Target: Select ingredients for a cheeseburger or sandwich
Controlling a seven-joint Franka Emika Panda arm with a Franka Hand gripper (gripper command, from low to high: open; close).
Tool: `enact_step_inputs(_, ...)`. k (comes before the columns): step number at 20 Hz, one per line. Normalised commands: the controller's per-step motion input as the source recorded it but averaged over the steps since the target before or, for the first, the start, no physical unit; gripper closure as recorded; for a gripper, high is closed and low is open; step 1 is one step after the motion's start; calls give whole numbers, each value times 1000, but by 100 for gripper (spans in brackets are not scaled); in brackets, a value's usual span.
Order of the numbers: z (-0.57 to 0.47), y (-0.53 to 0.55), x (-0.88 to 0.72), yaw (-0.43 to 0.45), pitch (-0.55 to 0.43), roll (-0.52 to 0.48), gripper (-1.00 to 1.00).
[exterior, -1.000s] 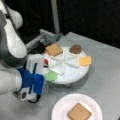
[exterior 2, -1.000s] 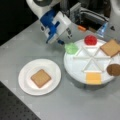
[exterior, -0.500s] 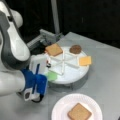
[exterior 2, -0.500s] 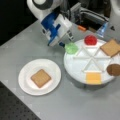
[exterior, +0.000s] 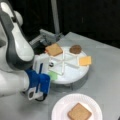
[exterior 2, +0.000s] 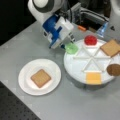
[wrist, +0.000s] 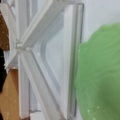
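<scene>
Hovering at the near-left edge of the round white sectioned tray (exterior 2: pixel 75 72), the blue-and-white gripper (exterior 2: pixel 68 43) points its tips down toward the flat green toy lettuce disc (exterior 2: pixel 71 48). That lettuce lies flat in the tray compartment just ahead of the jaws, its faces up and down; being roughly round, it shows no clear long axis. In the wrist view the green lettuce (wrist: pixel 100 72) fills the right side, next to a white divider rib (wrist: pixel 72 60) of the tray. The jaws are wide open, not closing on the lettuce.

Beyond the jaws, just past the lettuce, sits the red toy tomato round (exterior 2: pixel 90 40) in the neighbouring compartment. Farther across the tray from the jaws lie a tan-brown toast square (exterior 2: pixel 111 48), a dark brown round patty (exterior 2: pixel 114 69) and a yellow cheese square (exterior 2: pixel 93 78), each flat in its own compartment.

Well apart from the jaws, a white paper plate (exterior 2: pixel 27 85) carries a second tan-brown toast square (exterior 2: pixel 40 78), lying flat with its corners turned diamond-wise, nothing stacked on it.
</scene>
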Motion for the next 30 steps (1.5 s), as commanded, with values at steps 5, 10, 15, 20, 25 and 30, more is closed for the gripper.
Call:
enact_step_inputs(5,-79,11,6,-76,-113,131,100)
enact_step_inputs(10,-90,34,5,-81,-120,140,100)
enact_step_inputs(15,-92,61,20,-85,-131,148,100)
enact_step_inputs(20,-67,112,27,-69,-140,169,100)
enact_step_inputs(25,-65,117,29,-51,-139,172,100)
enact_step_inputs(30,-79,83,49,-52,-138,164,100)
